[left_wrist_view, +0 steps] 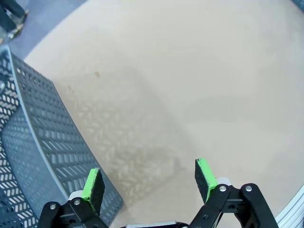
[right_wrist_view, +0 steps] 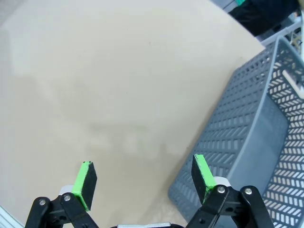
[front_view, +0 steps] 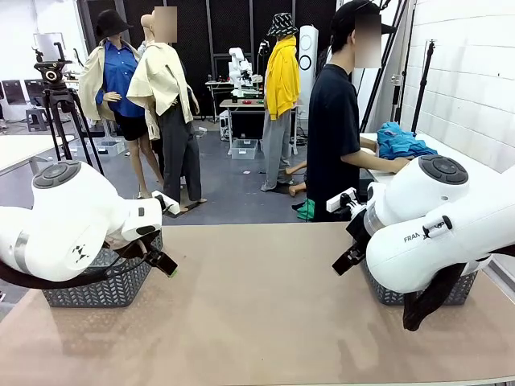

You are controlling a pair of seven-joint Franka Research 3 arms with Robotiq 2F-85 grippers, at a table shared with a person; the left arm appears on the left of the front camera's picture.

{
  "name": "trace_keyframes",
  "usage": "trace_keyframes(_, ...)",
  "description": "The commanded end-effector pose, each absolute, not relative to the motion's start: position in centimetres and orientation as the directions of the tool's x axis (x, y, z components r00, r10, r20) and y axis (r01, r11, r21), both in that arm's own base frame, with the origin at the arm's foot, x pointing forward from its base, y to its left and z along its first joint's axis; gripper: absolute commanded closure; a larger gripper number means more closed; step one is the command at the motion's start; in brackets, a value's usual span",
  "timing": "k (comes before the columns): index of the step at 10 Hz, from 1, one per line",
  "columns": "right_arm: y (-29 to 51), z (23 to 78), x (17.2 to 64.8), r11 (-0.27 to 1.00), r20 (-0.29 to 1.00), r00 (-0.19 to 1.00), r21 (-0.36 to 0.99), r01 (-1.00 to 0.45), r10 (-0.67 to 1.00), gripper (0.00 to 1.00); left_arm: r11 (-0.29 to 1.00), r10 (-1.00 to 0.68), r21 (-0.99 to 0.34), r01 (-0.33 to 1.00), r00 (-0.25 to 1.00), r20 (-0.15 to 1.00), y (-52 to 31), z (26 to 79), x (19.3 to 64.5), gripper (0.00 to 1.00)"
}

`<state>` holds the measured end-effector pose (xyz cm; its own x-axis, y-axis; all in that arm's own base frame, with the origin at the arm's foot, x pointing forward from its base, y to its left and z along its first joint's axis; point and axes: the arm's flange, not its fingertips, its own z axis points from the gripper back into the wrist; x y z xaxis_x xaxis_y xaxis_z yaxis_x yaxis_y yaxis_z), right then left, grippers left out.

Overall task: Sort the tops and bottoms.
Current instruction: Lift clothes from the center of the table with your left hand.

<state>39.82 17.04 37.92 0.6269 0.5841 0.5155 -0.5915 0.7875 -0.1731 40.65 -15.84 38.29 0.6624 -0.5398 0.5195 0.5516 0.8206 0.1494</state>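
Two baskets for you: left basket (front_view: 96,293) beside your left gripper (front_view: 166,267), right basket (front_view: 385,294) beside your right gripper (front_view: 344,262), both spread wide, empty. One blue tops heap (front_view: 402,143) sits far right, well apart.

The left arm (front_view: 68,221) is extending in from the left side, its bulky white joint sitting near and low, with the wrist angling down toward the middle. The left end effector (front_view: 161,261) is pointing downward and inward, its jaws standing wide apart and gripping nothing. In the left wrist view, its green pads (left_wrist_view: 92,183) are facing each other across an empty gap. The right arm (front_view: 438,233) is mirroring this pose from the right side, its wrist bending down toward the middle. The right end effector (front_view: 348,259) is likewise hanging spread wide and empty, with its pads (right_wrist_view: 202,171) showing well apart.
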Motion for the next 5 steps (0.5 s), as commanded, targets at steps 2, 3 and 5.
trace_keyframes(2,17.8,43.2,41.1,0.788,0.616,0.553,-0.191,-0.585,0.561,0.0,0.809,-0.529,0.174,0.561,0.566,0.632,-17.3,43.4,40.5,0.0)
trace_keyframes(3,17.1,46.4,41.8,0.799,0.663,0.516,-0.217,-0.56,0.542,0.0,0.816,-0.522,0.217,0.536,0.52,0.676,-16.4,45.7,40.7,0.0)
trace_keyframes(5,12.0,52.4,42.9,0.861,0.712,0.503,-0.302,-0.41,0.489,0.0,0.844,-0.522,0.328,0.425,0.509,0.684,-11.4,50.6,41.3,0.0)
